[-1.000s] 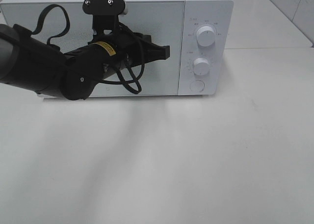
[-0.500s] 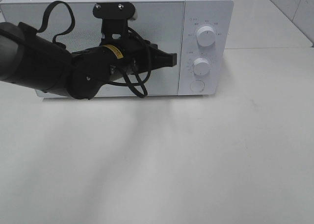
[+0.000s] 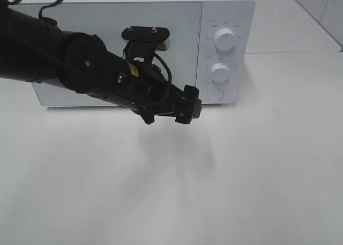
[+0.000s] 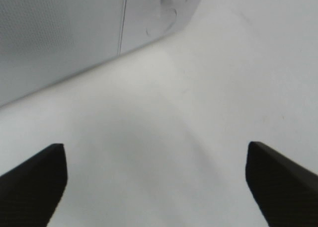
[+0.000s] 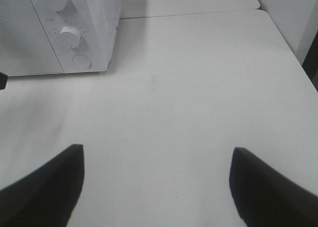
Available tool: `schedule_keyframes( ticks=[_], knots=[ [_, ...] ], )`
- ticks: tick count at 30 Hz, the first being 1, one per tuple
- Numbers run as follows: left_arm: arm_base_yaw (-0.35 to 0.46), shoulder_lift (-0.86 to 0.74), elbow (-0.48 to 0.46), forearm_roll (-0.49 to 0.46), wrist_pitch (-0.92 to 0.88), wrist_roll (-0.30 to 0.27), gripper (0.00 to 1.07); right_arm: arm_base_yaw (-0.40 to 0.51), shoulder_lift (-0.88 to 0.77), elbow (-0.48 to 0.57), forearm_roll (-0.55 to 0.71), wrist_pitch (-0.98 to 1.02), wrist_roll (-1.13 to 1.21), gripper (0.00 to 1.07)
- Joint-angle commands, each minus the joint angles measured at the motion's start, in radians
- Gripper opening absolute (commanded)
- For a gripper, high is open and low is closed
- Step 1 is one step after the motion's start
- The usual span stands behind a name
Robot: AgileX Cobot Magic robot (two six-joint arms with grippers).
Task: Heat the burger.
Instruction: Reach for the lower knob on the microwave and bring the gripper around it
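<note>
The burger is out of view in every frame. The white microwave [image 3: 161,41] stands at the back of the table with its door shut; it also shows in the left wrist view [image 4: 59,28] and the right wrist view [image 5: 94,18]. My left gripper [image 3: 188,109] hangs low in front of the door's lower right corner, just left of the control panel. In the left wrist view it [image 4: 156,147] is open and empty over the bare table. My right gripper [image 5: 157,150] is open and empty over the table, to the right of the microwave.
The microwave's panel has an upper knob [image 3: 224,39], a lower knob [image 3: 220,72] and a round button [image 3: 215,94]. The white table [image 3: 214,175] spreads in front. A second table surface lies behind at the right [image 3: 289,25].
My left arm has swung down and to the right, from in front of the door's middle to low at the door's lower right corner.
</note>
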State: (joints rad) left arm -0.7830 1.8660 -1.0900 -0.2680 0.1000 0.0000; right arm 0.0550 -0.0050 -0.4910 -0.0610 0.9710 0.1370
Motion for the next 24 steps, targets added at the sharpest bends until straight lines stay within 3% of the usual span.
schedule_keyframes(
  ticks=[1, 13, 17, 24],
  knots=[
    [-0.006, -0.065, -0.002, -0.004, 0.22, -0.007, 1.0, -0.006, -0.026, 0.001, 0.0, -0.01, 0.001, 0.76],
    [-0.001, -0.212, -0.002, 0.036, 0.537, -0.005, 1.0, -0.006, -0.026, 0.001, 0.0, -0.01, 0.001, 0.76],
    [0.051, -0.254, -0.002, 0.035, 0.616, -0.033, 1.0, -0.006, -0.026, 0.001, 0.0, -0.01, 0.001, 0.76],
    [0.22, -0.329, -0.002, 0.035, 0.775, -0.033, 1.0, -0.006, -0.026, 0.001, 0.0, -0.01, 0.001, 0.76]
  ],
)
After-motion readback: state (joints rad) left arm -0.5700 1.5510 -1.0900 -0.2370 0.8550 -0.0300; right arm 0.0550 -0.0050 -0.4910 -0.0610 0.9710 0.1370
